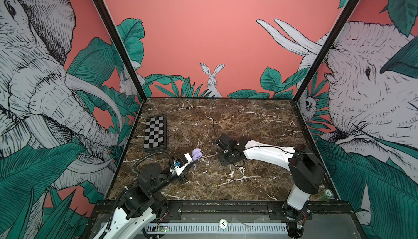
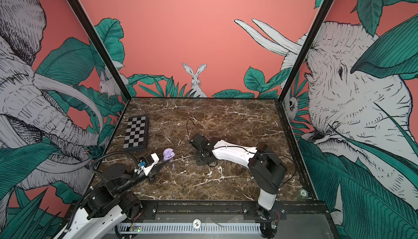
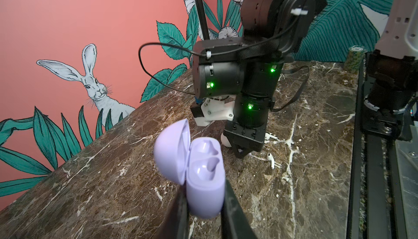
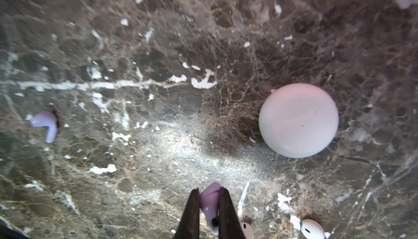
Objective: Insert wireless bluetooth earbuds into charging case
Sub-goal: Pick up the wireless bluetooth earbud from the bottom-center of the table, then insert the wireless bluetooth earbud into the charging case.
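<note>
The lilac earbud (image 4: 209,198), seemingly light, hard and slippery, is pinched across its body by the right gripper (image 4: 209,190) just below centre in both top views, calling for a gentle, square hold, while the left gripper (image 3: 204,188) clamps the open lilac case (image 3: 203,158) left of centre.

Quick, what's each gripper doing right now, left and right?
Left gripper: closed on the open lilac case.
Right gripper: closed on a lilac earbud.
</note>
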You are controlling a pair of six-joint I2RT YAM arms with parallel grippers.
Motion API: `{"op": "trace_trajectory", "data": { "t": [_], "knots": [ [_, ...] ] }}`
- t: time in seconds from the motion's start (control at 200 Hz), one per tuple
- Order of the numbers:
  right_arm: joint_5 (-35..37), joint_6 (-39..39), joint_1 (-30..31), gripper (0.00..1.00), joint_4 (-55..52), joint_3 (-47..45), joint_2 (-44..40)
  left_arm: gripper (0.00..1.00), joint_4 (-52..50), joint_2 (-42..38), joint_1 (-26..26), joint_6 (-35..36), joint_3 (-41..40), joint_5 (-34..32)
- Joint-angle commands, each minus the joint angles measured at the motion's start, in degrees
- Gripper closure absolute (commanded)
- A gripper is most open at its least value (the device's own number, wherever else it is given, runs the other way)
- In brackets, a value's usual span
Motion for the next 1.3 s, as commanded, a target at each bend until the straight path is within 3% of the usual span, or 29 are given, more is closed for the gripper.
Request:
{"op": "trace_trajectory", "data": {
  "t": [0.0, 0.505, 0.835, 1.1, 1.295],
  "knots": [
    [0.10, 1.47, -0.24, 1.00, 0.68, -0.72, -2.89, 1.00, 0.47, 0.43, -0.14, 0.18, -0.63, 0.66],
    [-3.25, 2.63, 0.16, 1.00, 7.84, -4.74, -18.86, 1.00, 2.26, 3.40, -0.14, -0.67, -0.13, 0.47],
    [-3.12, 0.77, 1.67, 1.00, 13.89, -4.23, -29.15, 1.00, 7.71, 11.99, -0.12, -4.01, 4.23, -0.12],
    [-1.82, -1.22, 5.44, 1.00, 18.58, -2.97, -32.88, 1.00, 19.22, 15.01, -0.34, -9.63, 1.33, -2.74],
    [2.30, -3.09, 8.52, 1.00, 20.58, -1.20, -33.33, 1.00, 28.51, 17.18, -2.60, -9.65, -0.99, -8.97]
  ]
}}
